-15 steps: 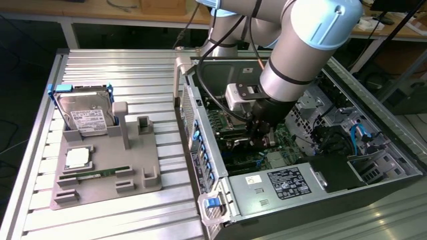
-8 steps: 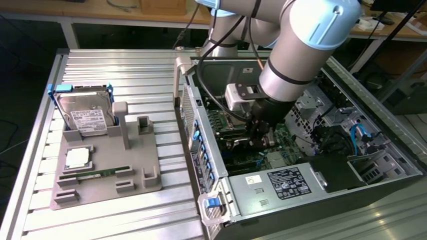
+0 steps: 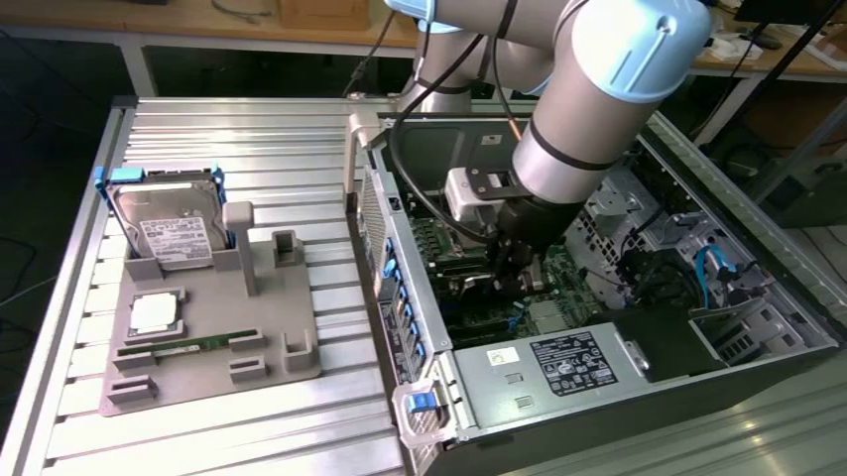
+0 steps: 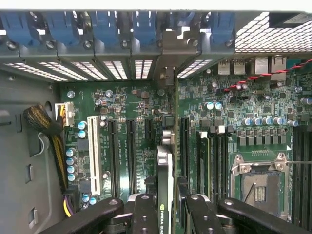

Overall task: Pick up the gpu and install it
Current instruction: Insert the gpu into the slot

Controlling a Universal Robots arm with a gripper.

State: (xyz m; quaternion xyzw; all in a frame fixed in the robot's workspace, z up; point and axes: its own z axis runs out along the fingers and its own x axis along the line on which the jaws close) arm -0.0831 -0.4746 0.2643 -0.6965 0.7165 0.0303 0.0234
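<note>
The gpu point(image 4: 165, 168) is seen edge-on, a thin dark card with a green-lettered label, standing upright over the green motherboard point(image 4: 126, 102). My gripper point(image 4: 168, 207) is shut on it, with a black finger point(image 4: 145, 214) on one side and the other finger point(image 4: 202, 214) on the opposite side. The card's metal bracket point(image 4: 168, 73) reaches the row of rear slot openings. In the exterior view, the gripper point(image 3: 510, 278) is down inside the open computer case point(image 3: 596, 357), low over the board.
Blue slot latches point(image 4: 105, 24) line the case's rear wall. A white expansion slot point(image 4: 94, 151), black slots and the CPU socket point(image 4: 258, 180) flank the card. Outside the case, a grey fixture point(image 3: 212, 367) holds a hard drive point(image 3: 166, 223) and a green memory stick point(image 3: 198, 344).
</note>
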